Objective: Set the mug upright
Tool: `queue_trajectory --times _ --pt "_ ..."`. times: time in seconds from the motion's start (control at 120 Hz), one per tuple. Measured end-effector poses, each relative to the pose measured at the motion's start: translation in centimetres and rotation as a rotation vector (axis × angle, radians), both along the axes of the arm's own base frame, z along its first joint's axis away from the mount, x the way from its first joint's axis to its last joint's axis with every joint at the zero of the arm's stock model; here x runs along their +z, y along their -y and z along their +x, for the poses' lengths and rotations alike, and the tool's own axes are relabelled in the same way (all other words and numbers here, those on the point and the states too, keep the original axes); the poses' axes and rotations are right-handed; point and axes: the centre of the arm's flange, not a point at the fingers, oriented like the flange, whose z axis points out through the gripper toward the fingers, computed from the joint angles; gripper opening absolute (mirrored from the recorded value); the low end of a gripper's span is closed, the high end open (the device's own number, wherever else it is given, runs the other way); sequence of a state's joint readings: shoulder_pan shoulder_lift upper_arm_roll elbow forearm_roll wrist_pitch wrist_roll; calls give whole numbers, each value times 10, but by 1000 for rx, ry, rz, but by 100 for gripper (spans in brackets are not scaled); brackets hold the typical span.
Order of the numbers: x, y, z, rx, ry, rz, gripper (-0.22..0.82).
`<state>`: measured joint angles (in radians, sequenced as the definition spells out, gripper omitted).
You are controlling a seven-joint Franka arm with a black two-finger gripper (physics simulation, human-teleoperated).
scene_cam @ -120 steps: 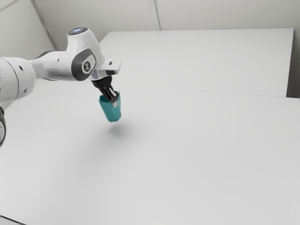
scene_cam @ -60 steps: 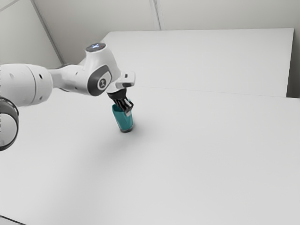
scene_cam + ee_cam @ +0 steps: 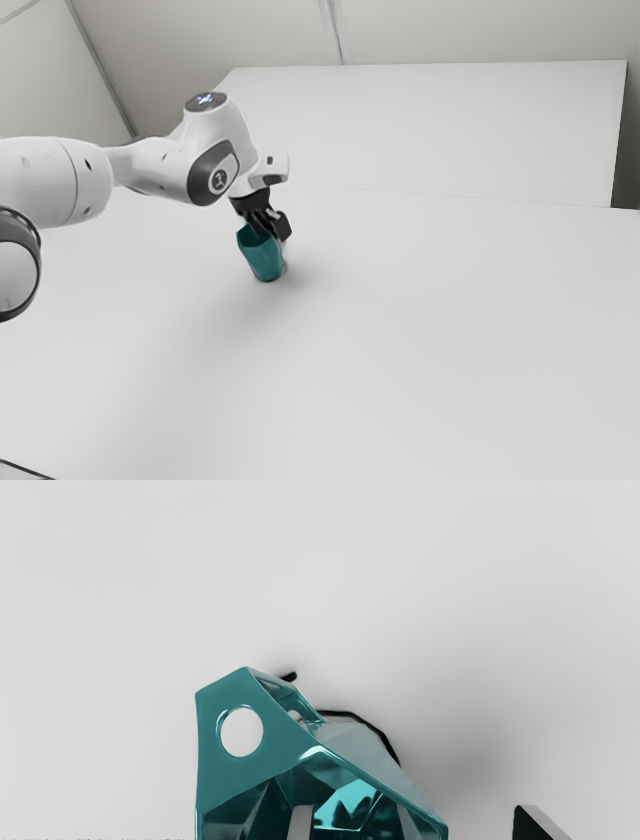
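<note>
Teal faceted mug [image 3: 265,260] on white tabletop [image 3: 420,340], seemingly near upright. Gripper [image 3: 414,822] spread wide, gripping nothing: one finger inside mug, other outside, apart from it; straddle probably suits releasing the rim.

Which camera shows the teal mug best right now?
The wrist view: the mug looms large there, showing its rim, its hollow inside and its side pierced by a round opening, though the picture's edge cuts it off. The exterior view shows it smaller, but down to its base, at the pincer.
</note>
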<state>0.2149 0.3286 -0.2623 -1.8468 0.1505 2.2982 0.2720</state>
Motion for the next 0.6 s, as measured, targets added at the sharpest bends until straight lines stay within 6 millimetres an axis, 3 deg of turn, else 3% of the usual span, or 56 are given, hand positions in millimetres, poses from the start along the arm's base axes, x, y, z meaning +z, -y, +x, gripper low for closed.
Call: queue_trajectory --times 0.2,0.4,0.6 --pt "35 -14 -5 39 30 12 53" --pt "100 -30 -20 102 46 21 57" --pt "167 -59 -37 185 30 37 59"
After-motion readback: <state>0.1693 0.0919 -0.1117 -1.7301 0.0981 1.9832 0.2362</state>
